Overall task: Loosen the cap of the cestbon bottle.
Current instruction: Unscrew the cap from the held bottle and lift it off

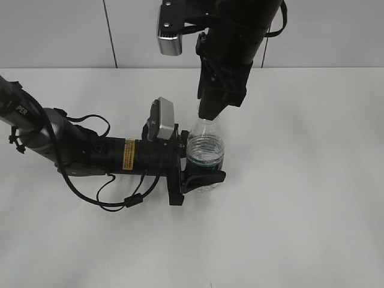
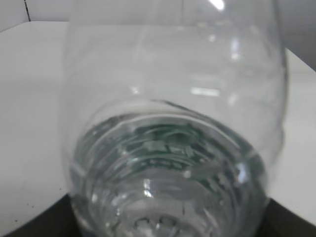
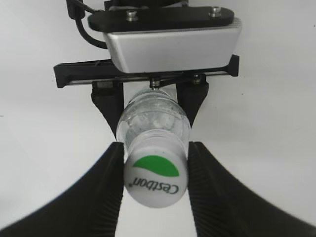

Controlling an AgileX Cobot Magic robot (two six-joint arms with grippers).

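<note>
The clear cestbon bottle (image 1: 205, 150) stands upright on the white table, its green label low down. My left gripper (image 1: 198, 175) is shut on its body from the left; in the left wrist view the bottle (image 2: 173, 123) fills the frame. My right gripper (image 1: 210, 111) comes down from above onto the bottle's top. In the right wrist view its two black fingers (image 3: 155, 170) press both sides of the white cap (image 3: 155, 178), which has a green half-circle and the word Cestbon. The bottle (image 3: 154, 117) shows below the cap. In the exterior view the cap is hidden by the right gripper.
The white table (image 1: 300, 210) lies all round the bottle. The left arm with its cables (image 1: 90, 153) lies low across the table's left side. A grey wall (image 1: 60, 30) stands at the back.
</note>
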